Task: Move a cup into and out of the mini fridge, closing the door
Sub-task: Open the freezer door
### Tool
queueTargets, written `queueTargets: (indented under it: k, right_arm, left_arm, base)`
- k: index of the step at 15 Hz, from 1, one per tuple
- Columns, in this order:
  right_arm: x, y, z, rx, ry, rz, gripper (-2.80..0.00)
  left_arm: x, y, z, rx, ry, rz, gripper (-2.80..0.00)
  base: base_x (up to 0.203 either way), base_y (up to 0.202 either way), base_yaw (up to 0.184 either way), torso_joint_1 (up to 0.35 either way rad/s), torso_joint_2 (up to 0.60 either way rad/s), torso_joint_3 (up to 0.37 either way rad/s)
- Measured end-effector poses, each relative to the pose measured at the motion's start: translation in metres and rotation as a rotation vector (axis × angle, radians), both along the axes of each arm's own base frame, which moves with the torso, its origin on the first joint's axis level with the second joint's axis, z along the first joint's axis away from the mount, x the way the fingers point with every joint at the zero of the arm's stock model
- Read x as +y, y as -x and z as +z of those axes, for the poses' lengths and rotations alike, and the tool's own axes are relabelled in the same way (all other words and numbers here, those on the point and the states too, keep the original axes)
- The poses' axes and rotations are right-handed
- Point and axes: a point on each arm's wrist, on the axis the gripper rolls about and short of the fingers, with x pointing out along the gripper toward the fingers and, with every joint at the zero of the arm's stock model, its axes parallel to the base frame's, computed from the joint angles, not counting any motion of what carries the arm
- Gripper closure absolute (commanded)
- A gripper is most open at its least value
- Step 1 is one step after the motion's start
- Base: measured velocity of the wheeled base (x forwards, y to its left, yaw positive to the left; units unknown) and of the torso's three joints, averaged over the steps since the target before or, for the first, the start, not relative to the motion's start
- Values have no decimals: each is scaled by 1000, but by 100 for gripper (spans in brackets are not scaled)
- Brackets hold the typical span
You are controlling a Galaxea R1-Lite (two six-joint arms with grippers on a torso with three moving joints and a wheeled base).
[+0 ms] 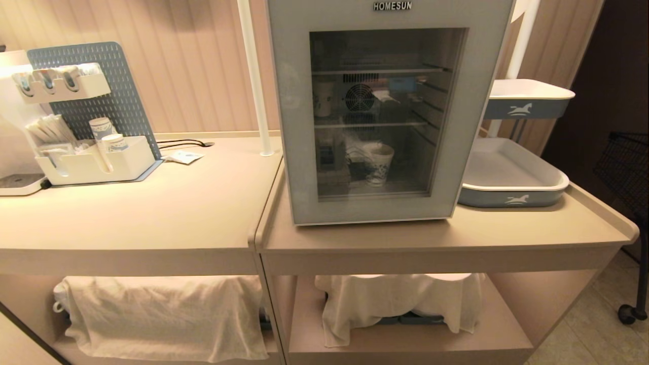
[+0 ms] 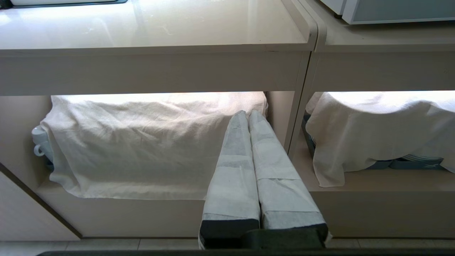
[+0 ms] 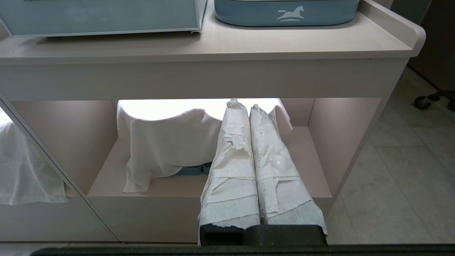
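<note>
The mini fridge stands on the right counter with its glass door shut. Through the glass, the cup, white with a blue pattern low down, stands on the fridge's bottom level. A second paper cup sits on the shelf above, at the left. Neither arm shows in the head view. My left gripper hangs shut and empty before the lower shelf of the left counter. My right gripper is likewise shut and empty, before the lower shelf under the fridge.
A white organiser with stacked cups sits at the back left. A white pole rises beside the fridge. Two blue-and-white trays stand to its right. White cloths cover the lower shelves. A black wheeled cart is at far right.
</note>
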Motion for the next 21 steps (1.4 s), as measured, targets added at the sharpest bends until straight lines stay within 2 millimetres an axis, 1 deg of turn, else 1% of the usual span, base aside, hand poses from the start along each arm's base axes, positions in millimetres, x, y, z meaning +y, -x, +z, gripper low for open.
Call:
queueTargets:
  k: [6, 8, 10, 12, 15, 16, 18, 21]
  right_arm:
    - [0, 0, 0, 0, -1, 0, 0]
    - [0, 0, 0, 0, -1, 0, 0]
    - [0, 0, 0, 0, -1, 0, 0]
    - [0, 0, 0, 0, -1, 0, 0]
    - [0, 0, 0, 0, -1, 0, 0]
    - [0, 0, 0, 0, -2, 0, 0]
    - [0, 0, 0, 0, -1, 0, 0]
    - [0, 0, 0, 0, -2, 0, 0]
  left_arm:
    - [0, 0, 0, -1, -3, -3, 0]
    - [0, 1, 4, -16, -24, -18, 0]
    - [-2, 11, 30, -86, -27, -74, 0]
    - [-4, 29, 61, -131, -31, -158, 0]
    - [-7, 58, 96, -140, -17, -291, 0]
    - [-7, 61, 105, -126, 6, -318, 0]
    - [-8, 59, 124, -107, 85, -353, 0]
    - [-9, 46, 149, -80, 200, -417, 0]
  base:
    - [0, 0, 0, 0, 0, 0]
    - [0, 0, 0, 0, 0, 0]
    - [0, 0, 0, 0, 0, 0]
    - [0, 0, 0, 0, 0, 0]
    - [0, 0, 0, 0, 0, 0]
    - [0, 0, 0, 0, 0, 0]
    - [0, 0, 0, 0, 0, 0]
    - [0, 0, 0, 0, 0, 0]
